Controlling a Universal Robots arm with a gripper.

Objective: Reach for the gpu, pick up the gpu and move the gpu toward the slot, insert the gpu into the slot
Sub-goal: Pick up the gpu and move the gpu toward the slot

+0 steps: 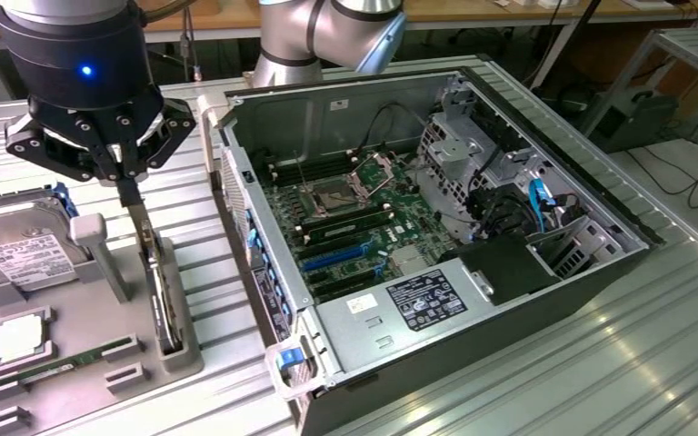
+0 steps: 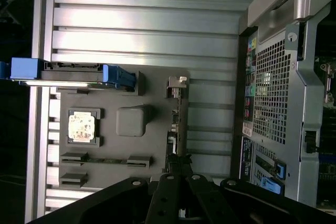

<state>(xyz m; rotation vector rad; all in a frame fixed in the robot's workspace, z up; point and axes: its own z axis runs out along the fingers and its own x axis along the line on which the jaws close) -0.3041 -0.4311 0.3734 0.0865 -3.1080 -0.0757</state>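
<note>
While the gripper sits shut at the gpu, pick-up looks to be the step in hand.
Left to right: drive, then gpu edge-on, upright in the grey holder, closed fingers at its top edge; case with blue slot well apart. Next move calls for opening the gripper. Fan face hidden; can't tell if gpu sits fully seated.

the ribbed metal table is gleaming, smooth and brushed. the grey plastic holder is looking matt. the computer case is showing dull bare steel. the hard drive is wearing a paper label. the gripper is showing matt black.
</note>
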